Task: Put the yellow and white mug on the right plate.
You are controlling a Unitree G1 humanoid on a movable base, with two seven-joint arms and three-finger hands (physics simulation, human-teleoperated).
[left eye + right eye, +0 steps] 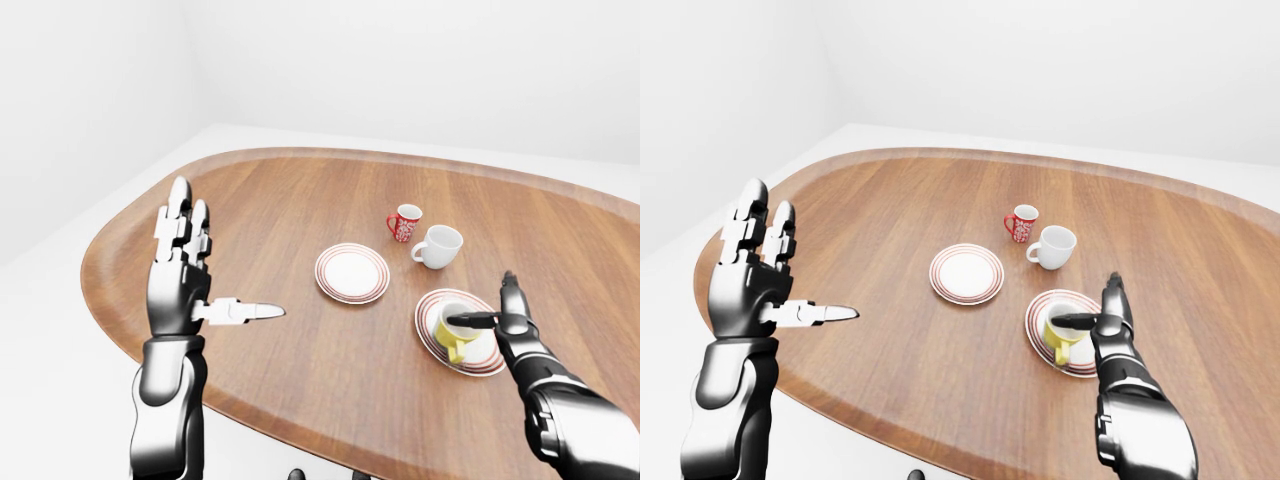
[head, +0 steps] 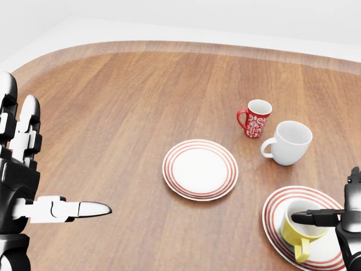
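Head view shows the yellow mug (image 2: 299, 228) standing upright on the right plate (image 2: 276, 209), handle toward the bottom edge. Right hand (image 2: 344, 217) is open just right of it, thumb over the rim; left hand (image 2: 22, 186) is open, well apart. Withdrawing rightward looks clear.
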